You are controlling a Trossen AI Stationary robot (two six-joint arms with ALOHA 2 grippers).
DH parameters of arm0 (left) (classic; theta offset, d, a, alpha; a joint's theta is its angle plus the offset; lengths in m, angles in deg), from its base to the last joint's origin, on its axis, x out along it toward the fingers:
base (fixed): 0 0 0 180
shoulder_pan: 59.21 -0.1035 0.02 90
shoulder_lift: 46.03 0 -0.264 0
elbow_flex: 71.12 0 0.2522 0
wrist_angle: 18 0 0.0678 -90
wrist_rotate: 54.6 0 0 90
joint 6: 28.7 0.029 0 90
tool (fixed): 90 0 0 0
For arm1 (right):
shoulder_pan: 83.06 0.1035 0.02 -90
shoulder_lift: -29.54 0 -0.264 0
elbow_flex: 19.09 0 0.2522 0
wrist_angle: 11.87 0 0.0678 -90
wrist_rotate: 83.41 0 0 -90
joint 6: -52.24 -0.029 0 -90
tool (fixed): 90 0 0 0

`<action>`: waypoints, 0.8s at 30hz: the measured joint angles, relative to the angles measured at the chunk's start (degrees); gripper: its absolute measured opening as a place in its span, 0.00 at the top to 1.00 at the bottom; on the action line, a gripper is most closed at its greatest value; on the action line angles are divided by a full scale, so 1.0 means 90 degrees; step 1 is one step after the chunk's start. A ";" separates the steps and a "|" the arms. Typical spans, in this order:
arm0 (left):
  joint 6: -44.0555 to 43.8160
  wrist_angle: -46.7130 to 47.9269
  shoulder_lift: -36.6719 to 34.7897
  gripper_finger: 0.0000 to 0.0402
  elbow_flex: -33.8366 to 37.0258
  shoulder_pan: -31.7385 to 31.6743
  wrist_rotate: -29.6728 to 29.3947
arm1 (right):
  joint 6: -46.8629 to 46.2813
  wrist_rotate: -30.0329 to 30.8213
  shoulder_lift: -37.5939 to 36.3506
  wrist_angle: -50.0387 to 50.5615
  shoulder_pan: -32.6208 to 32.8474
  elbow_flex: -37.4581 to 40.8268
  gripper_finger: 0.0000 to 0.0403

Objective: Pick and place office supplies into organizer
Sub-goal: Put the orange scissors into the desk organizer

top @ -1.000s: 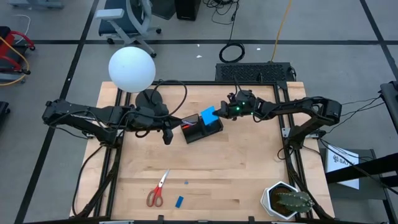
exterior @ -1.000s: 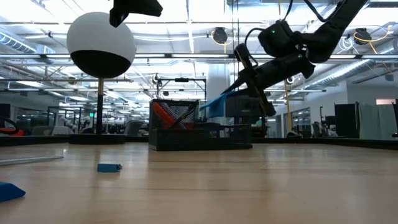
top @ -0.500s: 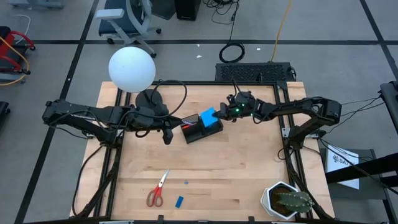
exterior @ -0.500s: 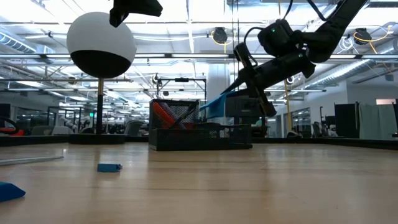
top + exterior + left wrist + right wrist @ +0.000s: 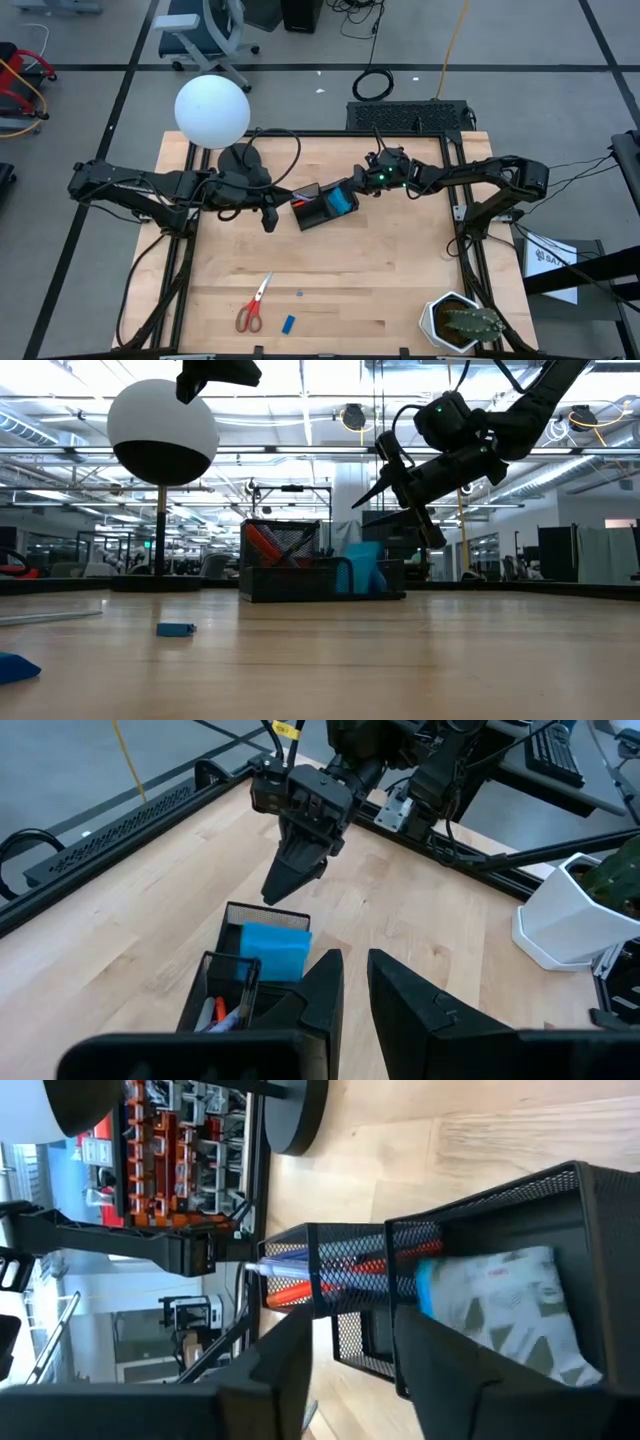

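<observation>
The black mesh organizer (image 5: 318,210) stands at the table's middle, a little toward the far edge. The blue notepad (image 5: 342,200) sits tilted in the organizer's right compartment (image 5: 362,568), leaning on its wall. Red and purple pens (image 5: 300,1280) stand in the left compartment. My right gripper (image 5: 353,186) hangs open just above and to the right of the notepad, touching nothing. My left gripper (image 5: 268,217) waits left of the organizer, its fingers (image 5: 330,985) a narrow gap apart with nothing between them. Red-handled scissors (image 5: 252,305) and a blue eraser (image 5: 288,323) lie near the front edge.
A lamp with a white globe (image 5: 212,110) and a round black base (image 5: 240,160) stands at the far left, behind my left arm. A potted cactus (image 5: 462,322) sits at the near right corner. Bare wood lies between the organizer and the scissors.
My right gripper has opened and let go of the blue notepad. The notepad, held slanting above the organizer's right end before, has dropped into the right compartment and now rests there tilted. The gripper has stayed about where it was.
</observation>
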 joint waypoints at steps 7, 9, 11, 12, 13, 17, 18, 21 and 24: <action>0.0022 0.0000 0.0000 0.86 0.0000 0.0000 0.0000 | 0.0010 -0.0030 0.0000 -0.0019 0.0000 -0.0002 0.55; 0.0022 0.0002 0.0000 0.86 0.0000 0.0000 0.0000 | 0.0031 -0.0166 0.0000 -0.0018 0.0000 -0.0002 0.54; 0.0024 0.0002 0.0000 0.86 0.0000 0.0000 0.0037 | 0.0078 -0.0226 0.0000 0.0060 0.0004 -0.0005 0.55; 0.0026 0.0004 0.0000 0.86 0.0000 0.0000 0.0082 | 0.0131 -0.0263 0.0000 0.0126 0.0012 -0.0005 0.55; 0.0025 0.0005 0.0000 0.86 0.0000 0.0000 0.0097 | 0.0181 -0.0320 0.0000 0.0188 0.0015 -0.0005 0.56; 0.0055 0.0007 0.0000 0.86 0.0000 0.0000 0.0100 | 0.0383 -0.0336 0.0000 0.0471 0.0081 -0.0005 0.58; 0.0066 0.0007 0.0000 0.86 0.0000 0.0000 0.0100 | 0.0437 -0.0345 0.0000 0.0481 0.0093 -0.0005 0.59; 0.0124 0.0015 0.0000 0.86 0.0000 0.0000 0.0112 | 0.0458 -0.0357 0.0000 0.0292 0.0166 -0.0005 0.60; 0.0085 0.0081 0.0000 0.86 0.0000 0.0000 0.0274 | 0.0450 -0.0359 0.0000 -0.0312 0.0317 -0.0005 0.60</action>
